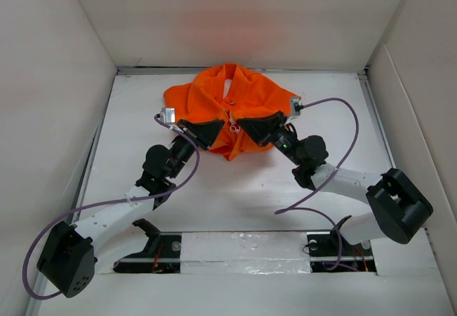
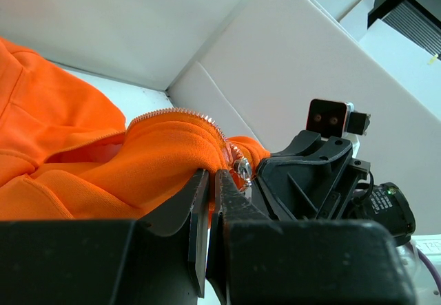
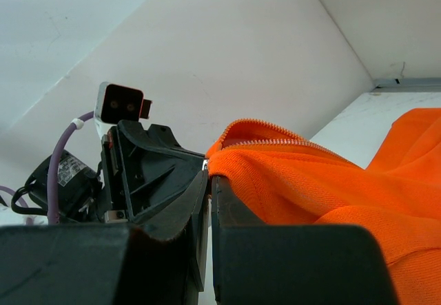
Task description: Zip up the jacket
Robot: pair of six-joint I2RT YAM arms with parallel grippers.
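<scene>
The orange jacket [image 1: 246, 95] lies bunched at the back middle of the white table, its zipper line facing the arms. My left gripper [image 1: 220, 128] and right gripper [image 1: 243, 125] meet tip to tip at the zipper's lower part. In the left wrist view my left gripper [image 2: 212, 175] is shut on the jacket [image 2: 83, 174] edge, with the silver zipper slider [image 2: 241, 168] just beside the jaws and the zipper teeth [image 2: 180, 113] arching above. In the right wrist view my right gripper [image 3: 209, 178] is shut on the jacket [image 3: 331, 181] at the opposite zipper edge [image 3: 275, 142].
White walls enclose the table [image 1: 235, 195] at the back and both sides. Purple cables [image 1: 335, 103] loop from each wrist. The arm bases [image 1: 143, 252] sit at the near edge. Each wrist view shows the other gripper close by.
</scene>
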